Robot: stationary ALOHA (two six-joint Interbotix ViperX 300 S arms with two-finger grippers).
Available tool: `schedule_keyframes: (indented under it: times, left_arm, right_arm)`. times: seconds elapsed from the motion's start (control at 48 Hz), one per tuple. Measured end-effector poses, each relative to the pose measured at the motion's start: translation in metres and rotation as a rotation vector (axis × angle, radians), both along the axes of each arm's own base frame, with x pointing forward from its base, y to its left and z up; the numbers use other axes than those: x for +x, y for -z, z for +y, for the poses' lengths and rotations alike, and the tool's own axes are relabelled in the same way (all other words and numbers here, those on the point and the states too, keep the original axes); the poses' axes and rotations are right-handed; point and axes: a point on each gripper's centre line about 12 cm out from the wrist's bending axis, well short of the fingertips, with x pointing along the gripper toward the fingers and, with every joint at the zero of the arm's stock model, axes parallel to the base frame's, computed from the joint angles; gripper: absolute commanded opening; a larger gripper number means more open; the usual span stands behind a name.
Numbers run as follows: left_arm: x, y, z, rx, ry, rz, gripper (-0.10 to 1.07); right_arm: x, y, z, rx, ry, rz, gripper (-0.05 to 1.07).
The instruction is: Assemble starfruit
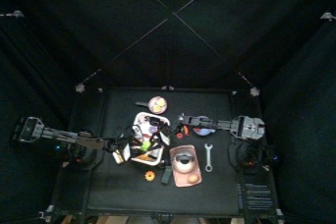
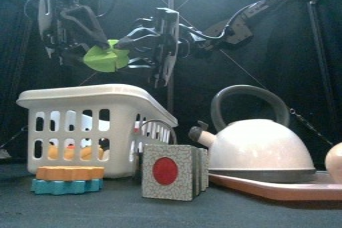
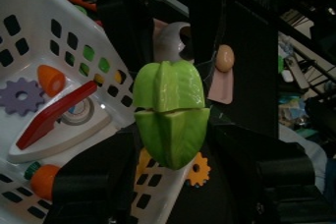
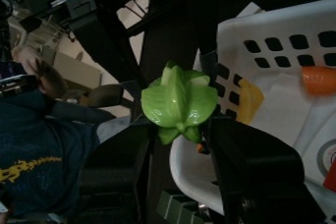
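Two grippers meet above the white slotted plastic basket [image 2: 100, 122]: left gripper [image 3: 171, 159] clamps the green ridged plastic starfruit [image 3: 171, 110]; right gripper [image 4: 180, 135] also grips it. Pressing squarely, with ridges aligned, should seat it.

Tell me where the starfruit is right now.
The starfruit is in the air above the white basket, left of centre in the front view, between both grippers.
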Motion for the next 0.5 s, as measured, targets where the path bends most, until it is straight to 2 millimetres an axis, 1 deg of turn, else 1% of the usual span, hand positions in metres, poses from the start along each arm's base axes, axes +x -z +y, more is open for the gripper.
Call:
schedule_keyframes:
  times: [0.5]
  left_arm:
    - [-0.0043,-0.0018,0.0000,-0.001,0.002,-0.011,0.68]
  right_arm:
    - [0.0001,0.0023,0.0013,-0.015,-0.011,0.005,0.64]
